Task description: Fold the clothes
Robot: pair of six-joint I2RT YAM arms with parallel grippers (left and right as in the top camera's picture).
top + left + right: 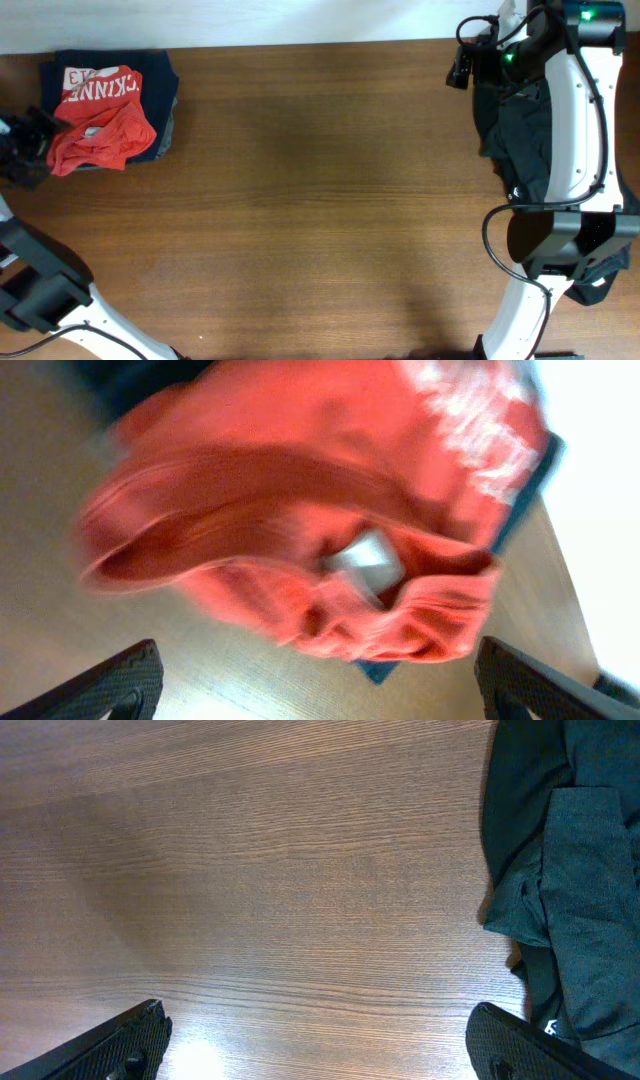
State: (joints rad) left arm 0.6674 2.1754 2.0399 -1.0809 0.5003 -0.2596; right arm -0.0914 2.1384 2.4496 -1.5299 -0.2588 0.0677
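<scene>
A red garment with white lettering (100, 125) lies crumpled on a folded dark blue garment (160, 70) at the table's far left corner. My left gripper (25, 145) sits just left of it, open and empty; the left wrist view shows the red cloth (300, 530) blurred above my open fingers (320, 685). A pile of dark clothes (525, 140) lies at the right side under my right arm. My right gripper (462, 68) is open and empty over bare wood left of that pile, which shows in the right wrist view (575, 890) beside my fingers (320, 1045).
The brown wooden table (320, 200) stretches between the two piles. A white wall runs along the far edge. The arm bases stand at the near left and near right corners.
</scene>
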